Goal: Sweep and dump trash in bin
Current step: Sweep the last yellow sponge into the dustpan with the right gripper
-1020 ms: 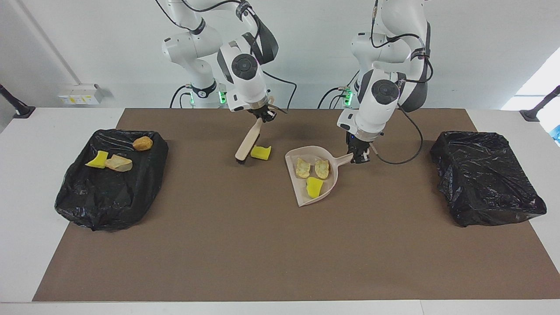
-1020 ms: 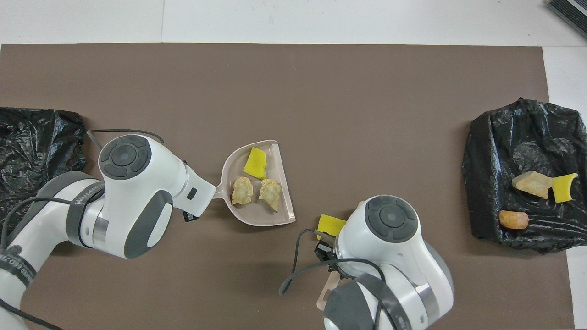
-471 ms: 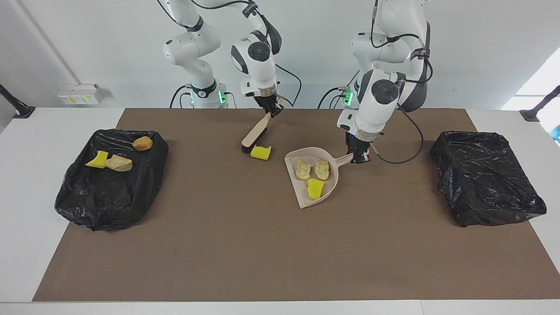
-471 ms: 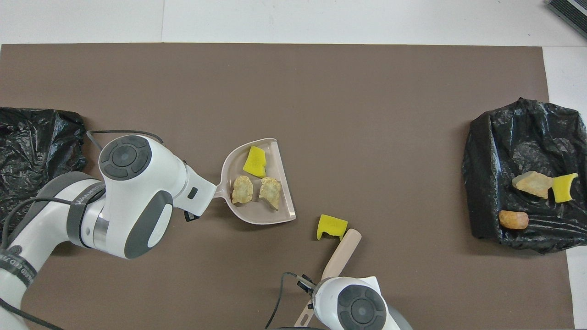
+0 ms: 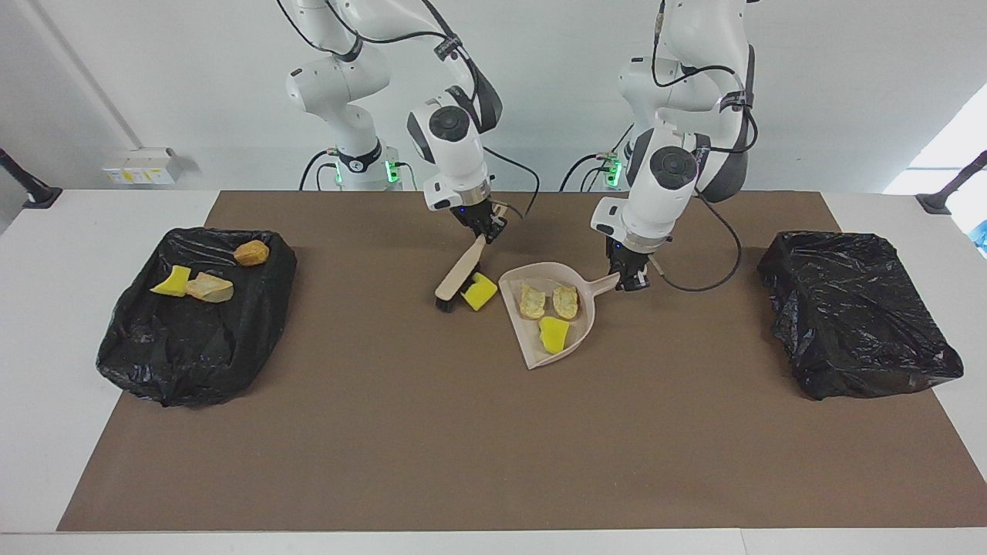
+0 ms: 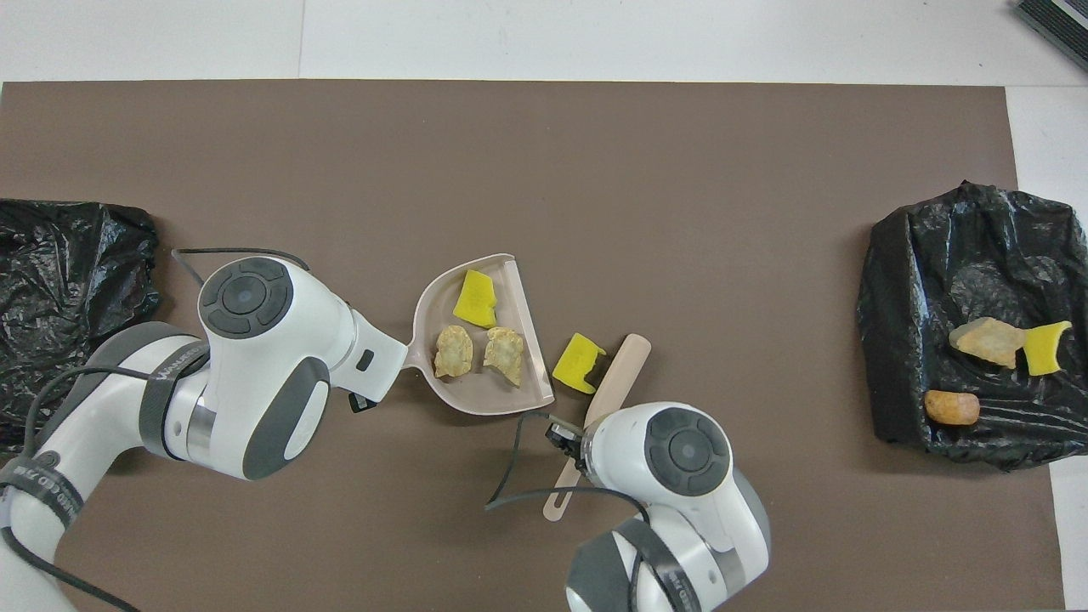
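Sponge [image 5: 480,291] btwn brush [image 5: 460,273], dustpan [image 5: 515,278] lip

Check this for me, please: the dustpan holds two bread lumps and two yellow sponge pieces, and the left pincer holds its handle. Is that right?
Not quite. The dustpan holds two bread lumps but only one yellow sponge piece; the other yellow piece lies on the mat beside the pan's mouth, at the brush. The overhead view shows it. The left pincer does hold the handle.

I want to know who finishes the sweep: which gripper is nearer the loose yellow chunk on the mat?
Right. The right gripper holds the brush against the yellow chunk; the left gripper grips the dustpan handle, with the pan between.
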Controlling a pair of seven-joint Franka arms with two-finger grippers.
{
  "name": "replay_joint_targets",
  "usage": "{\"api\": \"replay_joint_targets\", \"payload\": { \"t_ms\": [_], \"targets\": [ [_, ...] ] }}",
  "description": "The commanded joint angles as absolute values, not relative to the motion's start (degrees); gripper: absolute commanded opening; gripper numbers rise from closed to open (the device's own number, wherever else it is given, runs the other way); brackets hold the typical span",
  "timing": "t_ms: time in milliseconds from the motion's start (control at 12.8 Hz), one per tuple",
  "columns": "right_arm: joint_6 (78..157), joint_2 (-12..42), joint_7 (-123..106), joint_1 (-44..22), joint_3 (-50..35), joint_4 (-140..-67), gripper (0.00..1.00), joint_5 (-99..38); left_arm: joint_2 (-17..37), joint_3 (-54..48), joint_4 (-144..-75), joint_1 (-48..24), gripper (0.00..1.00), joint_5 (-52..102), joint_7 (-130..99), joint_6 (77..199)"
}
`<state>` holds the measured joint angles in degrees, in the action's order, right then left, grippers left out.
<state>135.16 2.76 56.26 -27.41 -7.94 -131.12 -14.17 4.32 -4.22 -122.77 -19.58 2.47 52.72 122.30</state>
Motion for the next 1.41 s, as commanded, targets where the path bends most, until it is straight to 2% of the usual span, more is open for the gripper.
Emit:
{"api": "replay_joint_targets", "payload": {
  "t_ms": [0, 471, 784, 1098, 1333],
  "targets": [
    [132.9, 8.08, 52.3, -23.82, -8.35, -123.68, 0.0, -11.52, 4.13, -3.69, -123.66, -20.74, 0.0, 1.93, 50.89, 124.36],
    [125.69, 8.0, 33.69, -23.91, -8.35, -122.08, 0.0, -11.07, 4.04, -3.69, -124.01, -20.83, 0.0, 1.93, 50.54, 124.63],
    [126.12, 9.49, 27.79, -25.57, -8.7, -118.22, 0.0, -12.65, 4.04, -3.69, -124.01, -20.83, 0.0, 1.93, 50.36, 124.63],
    [130.32, 10.11, 18.91, -26.71, -8.79, -117.6, 0.0, -26.6, 4.04, -3.69, -124.01, -20.83, 0.0, 1.93, 49.66, 124.63],
    [130.87, 9.93, 18.9, -28.04, -8.7, -117.33, 0.0, -28.04, 4.04, -3.69, -124.01, -20.83, 0.0, 1.93, 49.66, 124.63]
  ]
}}
